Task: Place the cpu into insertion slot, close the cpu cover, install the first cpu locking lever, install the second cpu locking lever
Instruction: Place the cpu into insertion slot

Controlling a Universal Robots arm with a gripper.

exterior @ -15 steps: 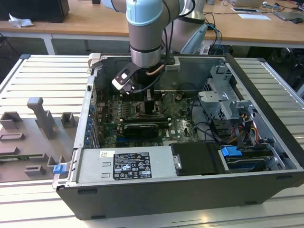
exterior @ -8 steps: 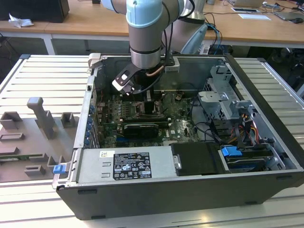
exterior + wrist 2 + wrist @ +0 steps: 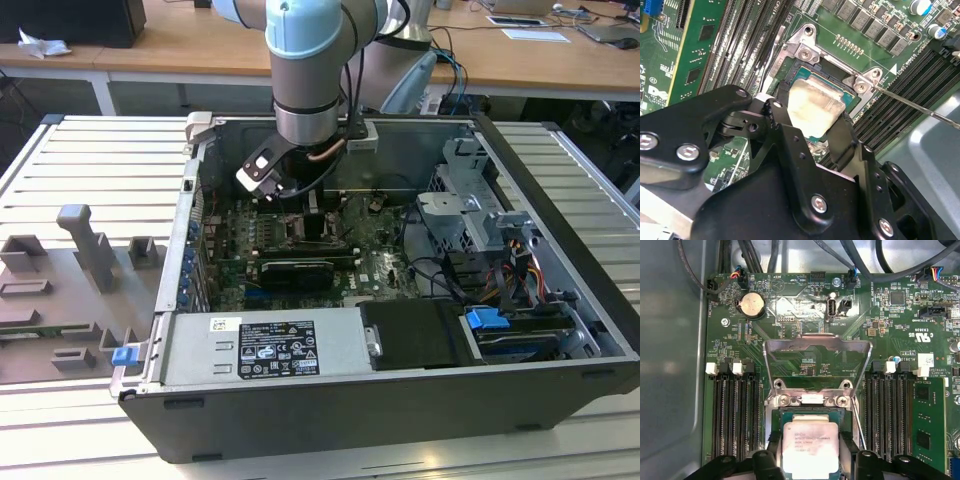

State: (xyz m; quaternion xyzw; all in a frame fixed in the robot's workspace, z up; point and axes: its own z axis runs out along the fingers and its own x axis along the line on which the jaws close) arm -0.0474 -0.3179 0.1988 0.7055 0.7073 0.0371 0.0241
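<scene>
Arm (image 3: 308,90) reaches down into the open computer case (image 3: 560,200), with the gripper (image 3: 811,460) low over the green motherboard (image 3: 790,305). In both wrist views the jaws are drawn in to chip width: the 2 black fingers (image 3: 774,455) sit against opposite edges of the cpu (image 3: 810,450), gripping it. The cpu is face up and level, directly over the insertion slot (image 3: 807,414), whose dark frame shows past its far edge. Cannot tell whether it is fully seated or just above the contacts. The cpu cover (image 3: 817,341) is swung up and open, hinged at the slot's far side, window over bare board. 1 thin locking lever (image 3: 910,102) stands released, angling away from the slot corner. Memory slots (image 3: 735,410) flank the slot on both sides.
</scene>
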